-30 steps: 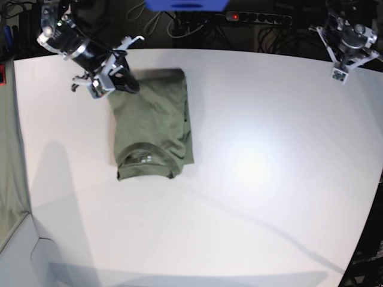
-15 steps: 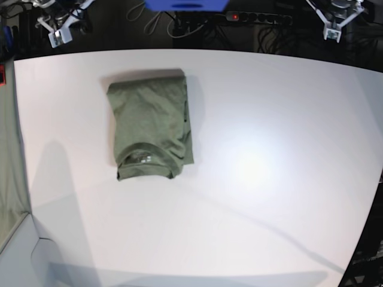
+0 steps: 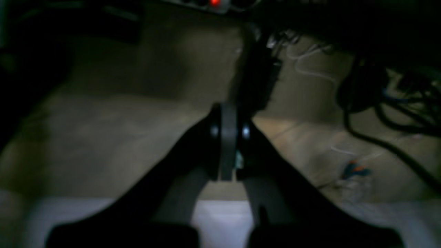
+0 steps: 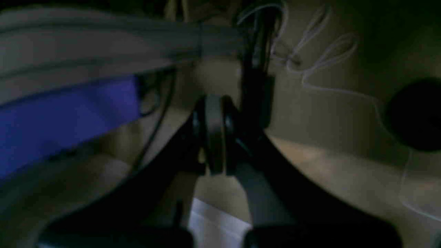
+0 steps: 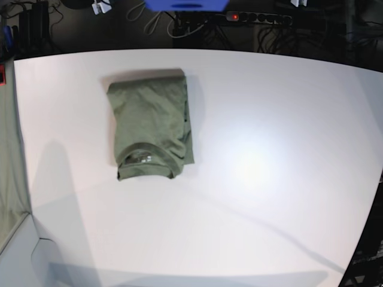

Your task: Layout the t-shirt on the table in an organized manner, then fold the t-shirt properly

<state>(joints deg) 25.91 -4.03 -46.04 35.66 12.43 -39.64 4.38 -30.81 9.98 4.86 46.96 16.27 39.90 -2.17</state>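
Observation:
The olive-green t-shirt [image 5: 152,127] lies folded into a neat rectangle on the left half of the white table [image 5: 269,167], collar end toward the near side. Nothing touches it. Both arms are pulled back beyond the table's far edge. In the base view only a white tip of the right arm [image 5: 102,7] and one of the left arm [image 5: 297,3] show at the top. In the left wrist view my left gripper [image 3: 227,137] is shut and empty, over the dark floor. My right gripper [image 4: 214,132] is also shut on nothing.
A power strip with a red light [image 5: 234,17] and tangled cables lie behind the table. A blue object [image 5: 185,5] sits at the top middle. A green cloth strip [image 5: 9,179] hangs along the left edge. The table's edge [image 3: 220,220] shows below the left gripper.
My right gripper has left the shirt's far-left corner and withdrawn past the far edge. The left arm has also pulled back and its jaws have closed. The shirt has not moved.

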